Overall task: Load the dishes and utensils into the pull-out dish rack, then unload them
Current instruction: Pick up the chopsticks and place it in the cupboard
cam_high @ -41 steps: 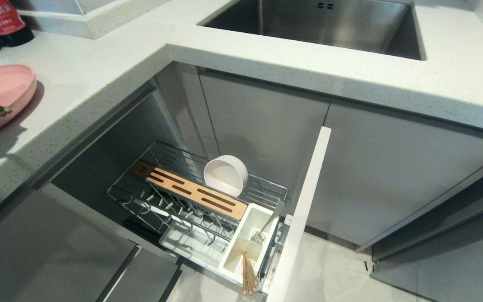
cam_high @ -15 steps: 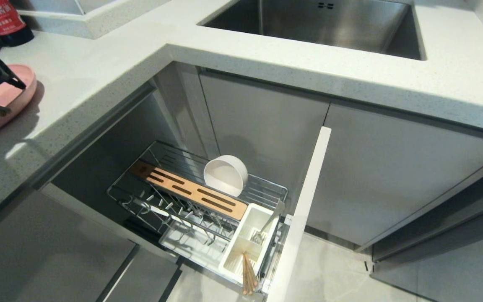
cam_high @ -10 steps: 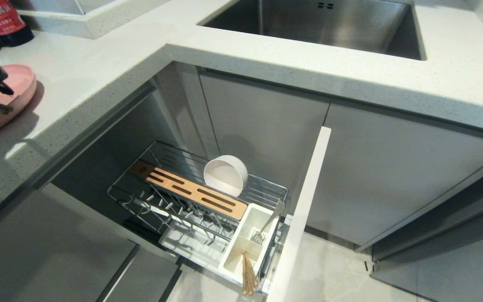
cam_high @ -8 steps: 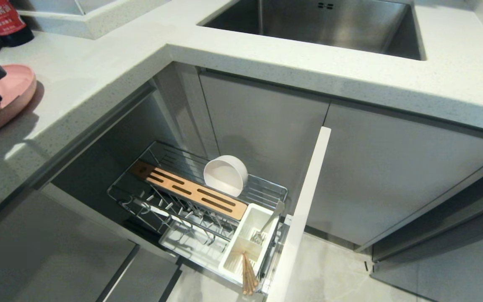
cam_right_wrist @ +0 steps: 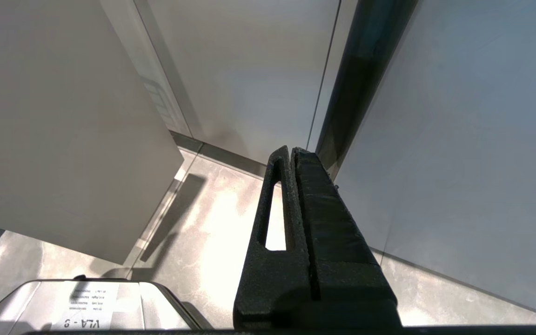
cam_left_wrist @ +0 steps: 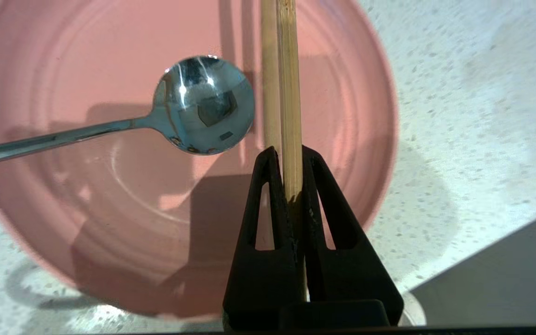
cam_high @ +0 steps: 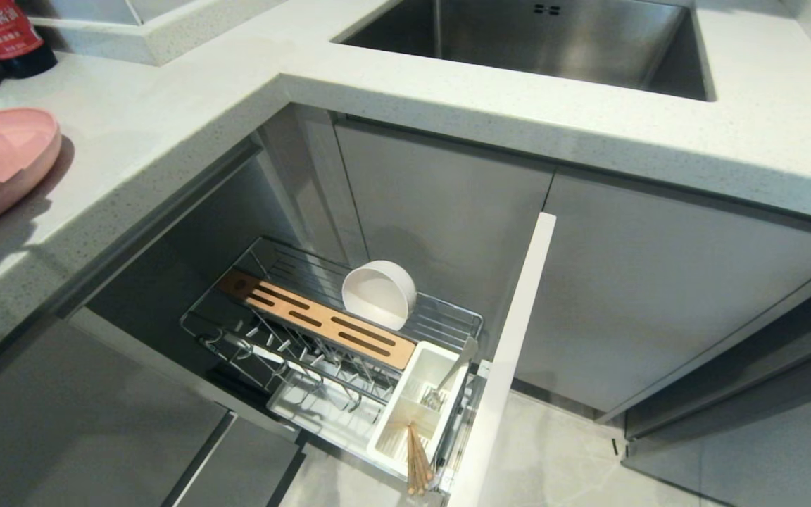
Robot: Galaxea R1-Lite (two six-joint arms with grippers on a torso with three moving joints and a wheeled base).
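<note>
Clamped since earlier on chopsticks by left gripper, raised over pink plate for racking; spoon left; right gripper together, parked.

Head camera: we look from high up, forward and steeply down, over the countertop corner and into the pull-out dish rack far below; left wrist camera sits close above the pink plate, facing down along the left gripper; both views share that plate, at the head view's left edge; right wrist camera looks along the right gripper at cabinet fronts and floor, low and near.
</note>
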